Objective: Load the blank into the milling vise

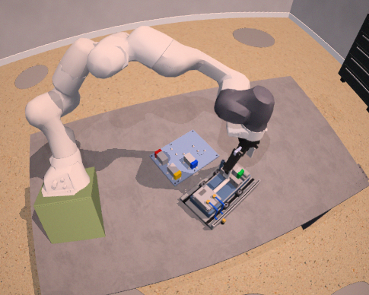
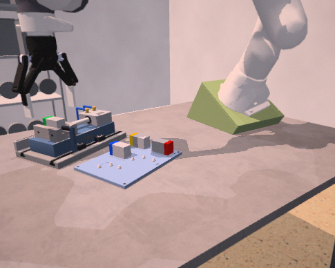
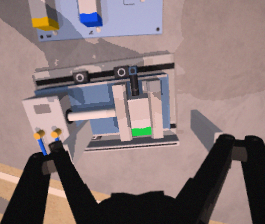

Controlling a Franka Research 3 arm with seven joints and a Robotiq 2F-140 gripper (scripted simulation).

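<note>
The two-finger gripper (image 1: pixel 236 157) (image 2: pixel 48 98) (image 3: pixel 139 123) hovers wide open above the milling vise (image 1: pixel 221 186) (image 2: pixel 51 145) (image 3: pixel 92 125), holding nothing. In the wrist view, the green-ended blank (image 1: pixel 238 173) (image 2: pixel 54 121) (image 3: pixel 140 115) sits between the jaws, painted end toward six o'clock.

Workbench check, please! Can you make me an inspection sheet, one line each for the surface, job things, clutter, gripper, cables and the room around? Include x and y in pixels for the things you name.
Surface: gray-brown top with shadows across it.
Job things: green-ended blank (image 1: pixel 240 173) (image 2: pixel 54 121) (image 3: pixel 141 116) between the vise jaws, painted end away from the work stop (image 3: pixel 134 85); tight fit, cannot tell. Blue-ended, yellow-ended and red-ended blanks on the infeed plate (image 1: pixel 193 138) (image 2: pixel 123 179) (image 3: pixel 133 25).
Clutter: nothing seen.
Gripper: the gripper (image 2: pixel 48 103) is open and empty, above the vise (image 1: pixel 231 187) (image 2: pixel 45 146) (image 3: pixel 95 127).
Cables: two blue hoses on one vise block; no loose cables seen.
Surroundings: black drawer cabinet (image 1: pixel 362 62), pale walls, speckled floor.
</note>
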